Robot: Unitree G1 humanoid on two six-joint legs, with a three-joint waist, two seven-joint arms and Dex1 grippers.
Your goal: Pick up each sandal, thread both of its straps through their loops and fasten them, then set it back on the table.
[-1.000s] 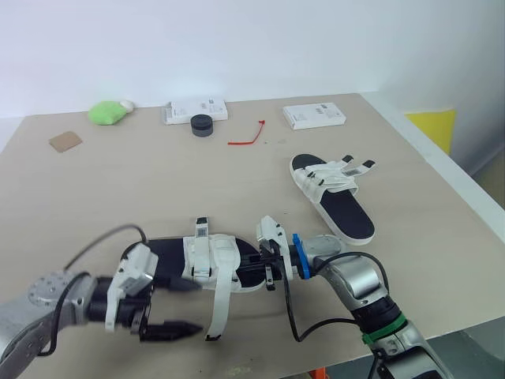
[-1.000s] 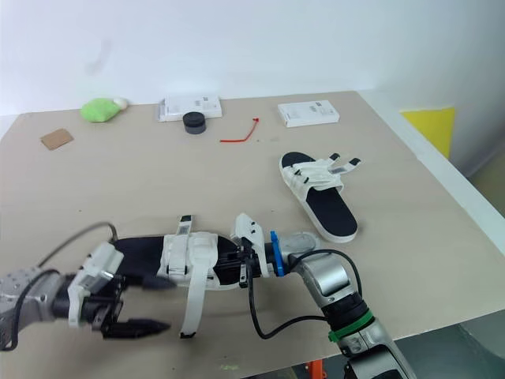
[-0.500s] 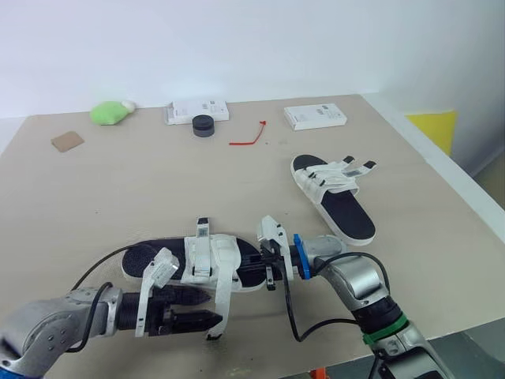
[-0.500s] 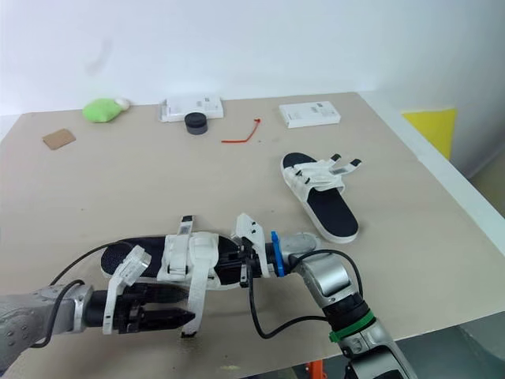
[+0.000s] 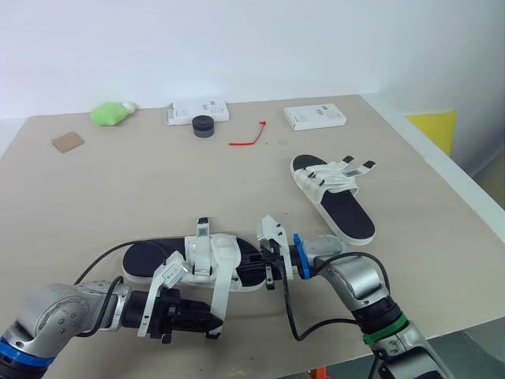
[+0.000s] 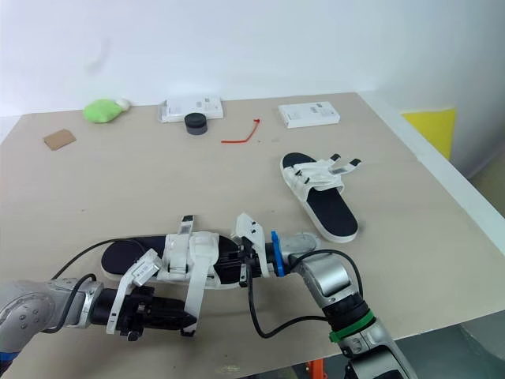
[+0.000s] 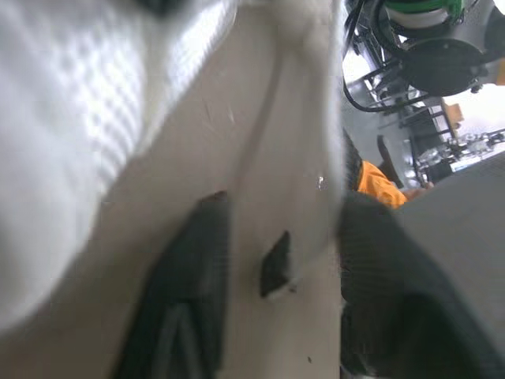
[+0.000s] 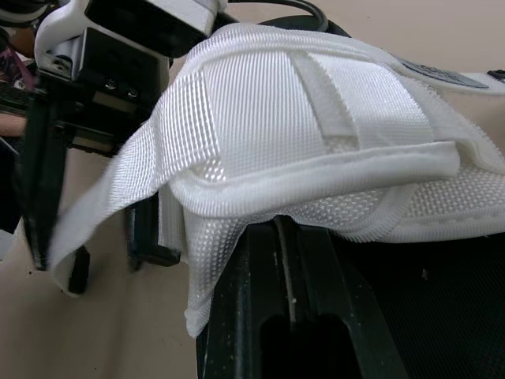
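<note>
At the front edge of the table [image 5: 118, 189], the near sandal [image 5: 150, 258] lies flat, and its long loose strap [image 5: 218, 304] trails off the side nearest the robot. Just beside that side sits the left gripper [image 5: 211, 322], narrowly parted, with the strap's dark tip between its fingers [image 7: 185, 300] but apart from both. The right gripper [image 5: 267, 264] is at the sandal's toe end, touching the sole; whether it is clamped there I cannot tell. The second sandal [image 5: 335, 197] lies well apart, beyond that toe end.

The main risk is a poor catch. Only the very tip sits between the fingers, so closing may nudge it aside or pinch too little, and the woven strap could slip free when pulled. If the toe end is not held firmly, a tug would drag the whole sandal. Being limp, the strap may fold rather than enter its loop.
</note>
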